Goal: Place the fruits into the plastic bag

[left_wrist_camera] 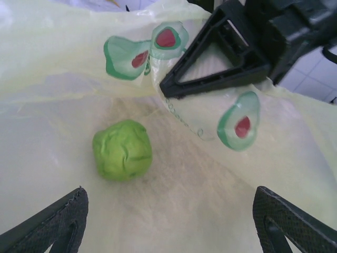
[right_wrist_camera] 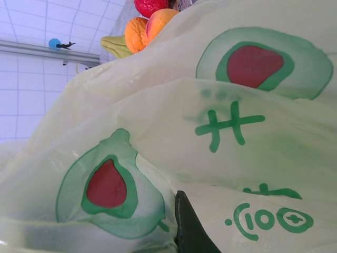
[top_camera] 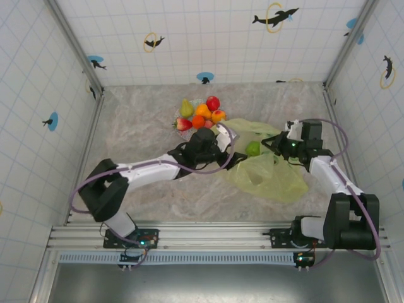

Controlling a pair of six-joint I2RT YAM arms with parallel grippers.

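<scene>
Bag: the plastic bag [top_camera: 271,180] lies at 3 o'clock on the tabletop [top_camera: 145,132]. One green apple [left_wrist_camera: 122,149] rests inside on the film.
Plate: at 11 o'clock from the bag, a patterned plate [top_camera: 178,116] carries the pear [top_camera: 185,108], red apple [top_camera: 213,103], oranges [top_camera: 198,121] and strawberry [top_camera: 184,124].
My left claw [left_wrist_camera: 169,196]: released, fingers spread wide at the bag's mouth, apart from the green apple.
My right claw [top_camera: 273,141]: clenched on the bag's raised rim, at 2 o'clock from the green apple.
Open room: bare tabletop from 6 to 9 o'clock.
Surroundings: marbled surface, white tiled walls with dolphin stickers [top_camera: 275,16].
</scene>
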